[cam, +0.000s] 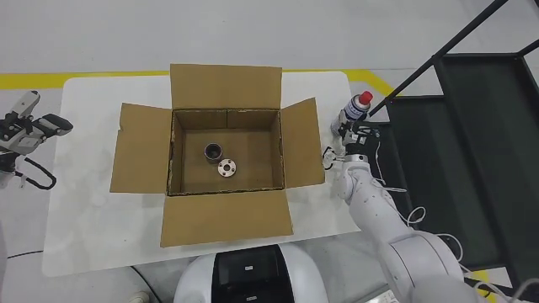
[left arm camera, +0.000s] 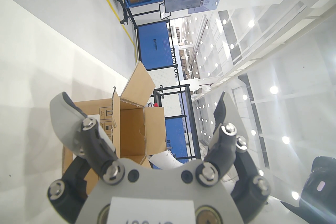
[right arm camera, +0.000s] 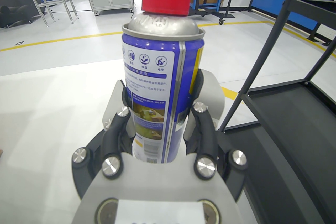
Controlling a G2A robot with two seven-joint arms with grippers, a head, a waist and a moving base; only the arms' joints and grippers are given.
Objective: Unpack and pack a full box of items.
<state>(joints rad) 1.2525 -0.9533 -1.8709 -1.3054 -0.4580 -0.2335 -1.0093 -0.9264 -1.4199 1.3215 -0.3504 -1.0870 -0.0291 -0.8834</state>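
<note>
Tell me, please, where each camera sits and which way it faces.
Top view: above the arms, looking down on the table and open cardboard box; both arms show.
Left wrist view: on the left wrist, facing past the open left gripper toward the cardboard box.
Right wrist view: on the right wrist, facing past the right gripper, shut on the spray can.
Shared: the top view shares the cardboard box with the left wrist view, the spray can with the right.
</note>
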